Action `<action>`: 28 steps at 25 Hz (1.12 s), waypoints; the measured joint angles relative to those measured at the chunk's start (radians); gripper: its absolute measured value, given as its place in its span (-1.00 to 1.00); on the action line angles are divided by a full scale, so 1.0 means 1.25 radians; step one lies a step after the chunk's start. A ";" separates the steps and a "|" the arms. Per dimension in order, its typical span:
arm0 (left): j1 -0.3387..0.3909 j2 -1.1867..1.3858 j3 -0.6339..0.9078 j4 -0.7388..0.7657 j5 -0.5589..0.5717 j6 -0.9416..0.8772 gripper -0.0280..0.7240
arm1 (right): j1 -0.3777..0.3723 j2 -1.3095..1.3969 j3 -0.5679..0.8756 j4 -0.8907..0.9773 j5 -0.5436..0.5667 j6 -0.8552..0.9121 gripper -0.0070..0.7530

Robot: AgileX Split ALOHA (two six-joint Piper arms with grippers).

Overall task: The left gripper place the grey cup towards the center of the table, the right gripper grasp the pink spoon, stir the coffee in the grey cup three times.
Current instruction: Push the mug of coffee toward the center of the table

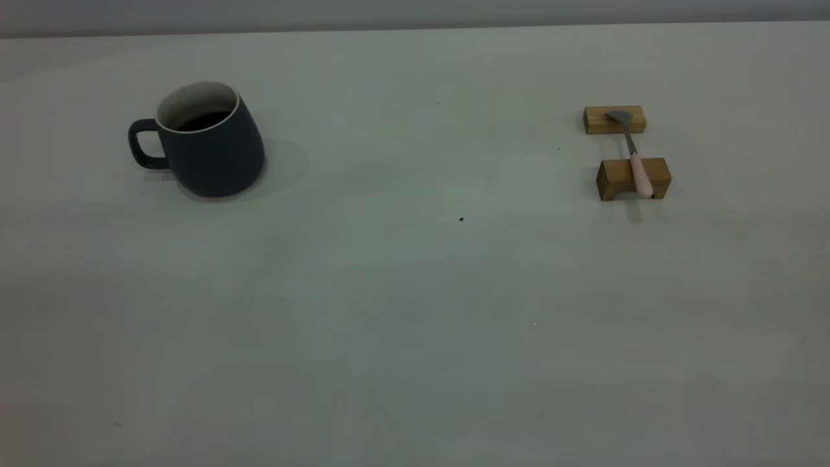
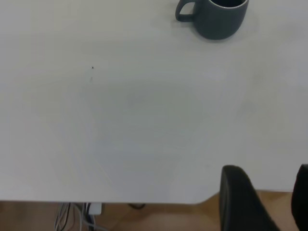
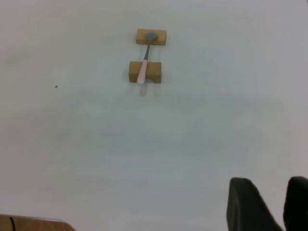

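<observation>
The grey cup (image 1: 207, 146) stands upright at the table's (image 1: 415, 292) far left, handle pointing left, with dark coffee (image 1: 204, 120) inside. At the far right the pink spoon (image 1: 632, 155) lies bridged over two wooden blocks, bowl on the far block, pink handle on the near one. Neither arm appears in the exterior view. My left gripper (image 2: 272, 185) hangs open over the table's near edge, well away from the grey cup (image 2: 219, 19). My right gripper (image 3: 276, 195) is open and holds nothing, far from the pink spoon (image 3: 144, 65).
The far wooden block (image 1: 593, 121) and the near wooden block (image 1: 613, 178) hold the spoon off the surface. A small dark speck (image 1: 461, 219) lies near the middle. The table's near edge (image 2: 144, 201) shows above a wooden floor in the left wrist view.
</observation>
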 joint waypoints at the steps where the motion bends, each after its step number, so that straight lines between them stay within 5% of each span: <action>1: 0.000 0.054 -0.015 0.002 -0.023 0.002 -0.02 | 0.000 0.000 0.000 0.000 0.000 0.000 -0.36; 8: 0.000 0.485 -0.144 0.029 -0.189 0.084 0.03 | 0.000 0.000 0.000 0.000 0.000 0.000 -0.36; 17: 0.000 0.997 -0.403 0.026 -0.268 0.474 0.87 | 0.000 0.000 0.000 0.000 0.000 0.000 -0.36; 28: 0.000 1.418 -0.655 -0.014 -0.251 0.908 0.82 | 0.000 0.000 0.000 0.000 0.000 0.000 -0.36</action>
